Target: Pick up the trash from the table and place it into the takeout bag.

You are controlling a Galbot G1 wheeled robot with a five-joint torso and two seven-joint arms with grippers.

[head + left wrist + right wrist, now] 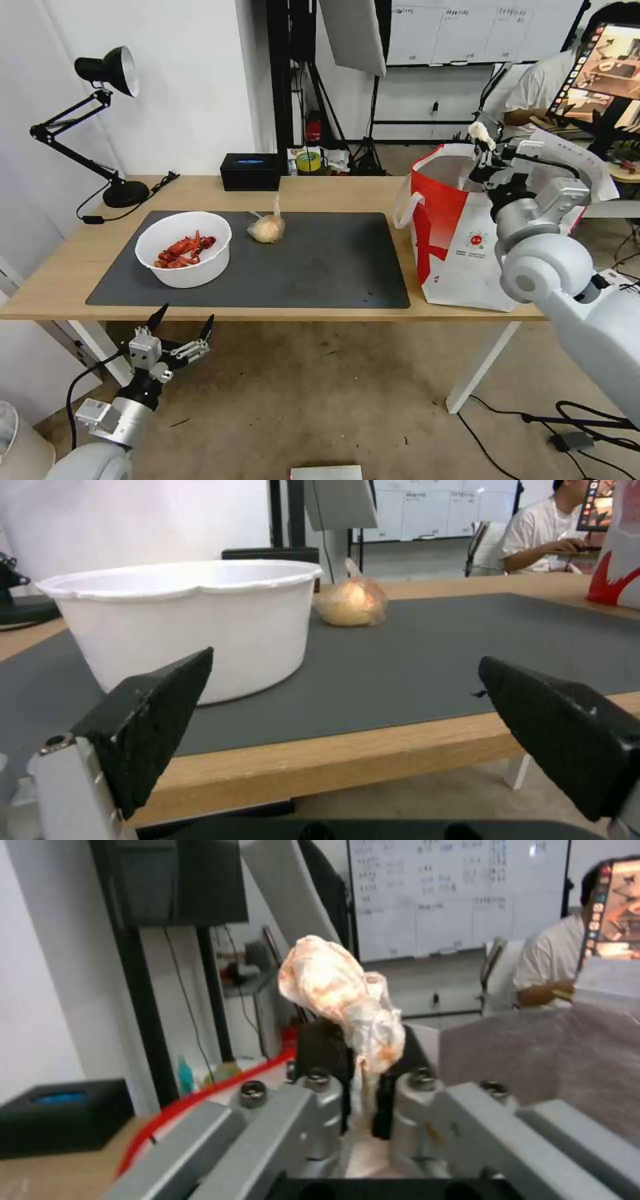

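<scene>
While the right gripper (481, 148) pinches the crumpled white tissue (343, 995) directly above the takeout bag's (460, 233) open mouth, the left gripper (179, 323) waits spread wide below the table (320, 193) edge, nearest the white bowl (183, 248).

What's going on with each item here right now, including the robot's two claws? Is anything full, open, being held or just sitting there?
Right gripper: shut on the crumpled tissue, above the bag's opening.
Left gripper: open, empty, below the table's front edge.
Takeout bag: upright, open at top.
White bowl: upright on the mat, holding crayfish shells.
Knotted clear bag: tied, lying on the mat.
Desk lamp: off.
</scene>
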